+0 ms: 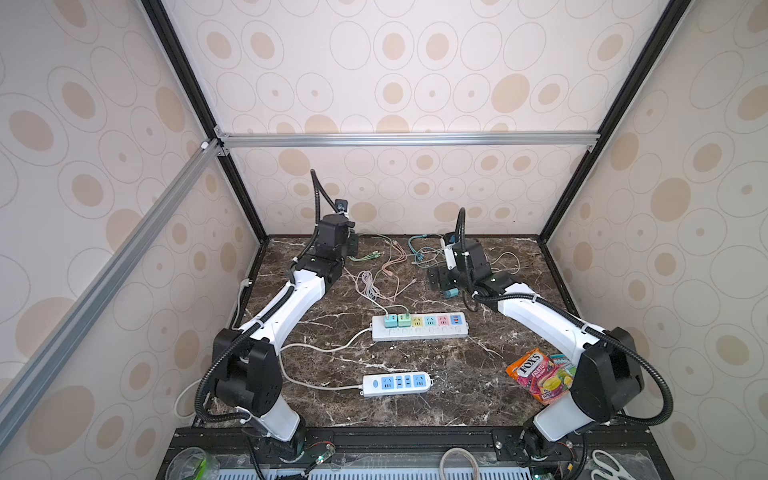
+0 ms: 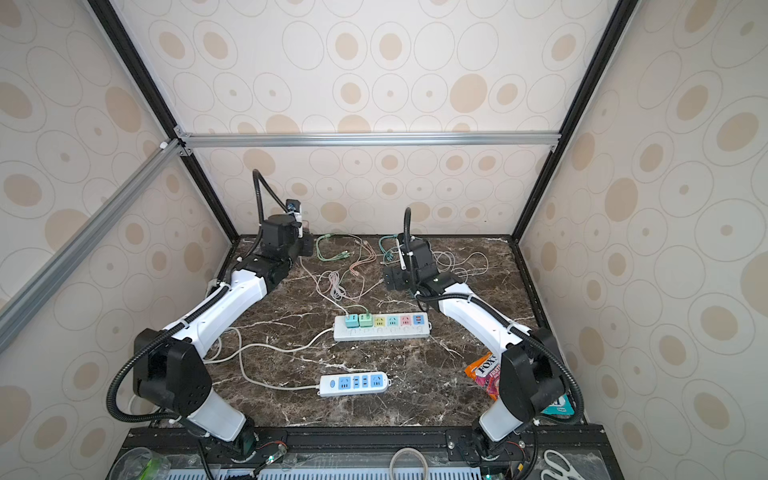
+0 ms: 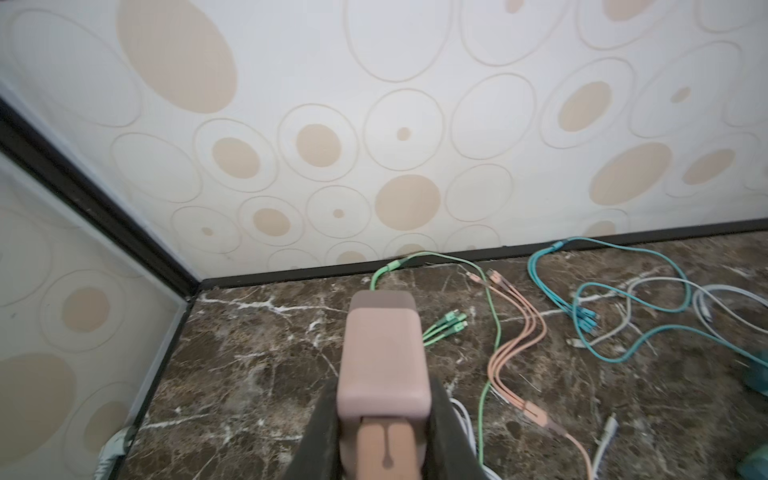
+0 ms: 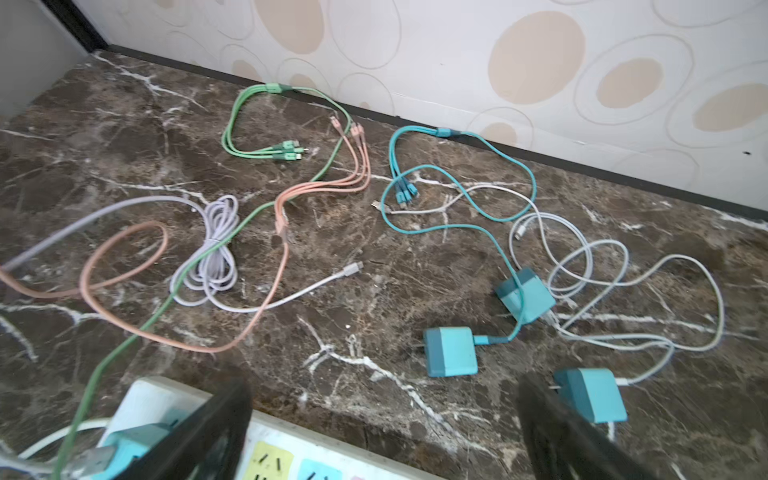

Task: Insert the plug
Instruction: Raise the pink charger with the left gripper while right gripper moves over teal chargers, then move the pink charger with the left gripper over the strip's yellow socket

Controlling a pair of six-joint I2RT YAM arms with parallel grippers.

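Left wrist: left tool clenched on pink plug, above counter, close to back-left corner edges. Right tool released, spread wide, beside loose teal plugs. Power strip mid-counter, two left sockets filled, open counter around it.

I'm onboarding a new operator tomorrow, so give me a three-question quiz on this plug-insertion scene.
1. True or false: the left gripper is shut on the pink charger plug.
2. How many chargers are plugged into the multicoloured power strip? A one, B two, C four.
3. Fill in: the right gripper is ____, holding nothing.
Key: 1 true; 2 B, the teal charger and the green charger; 3 open.
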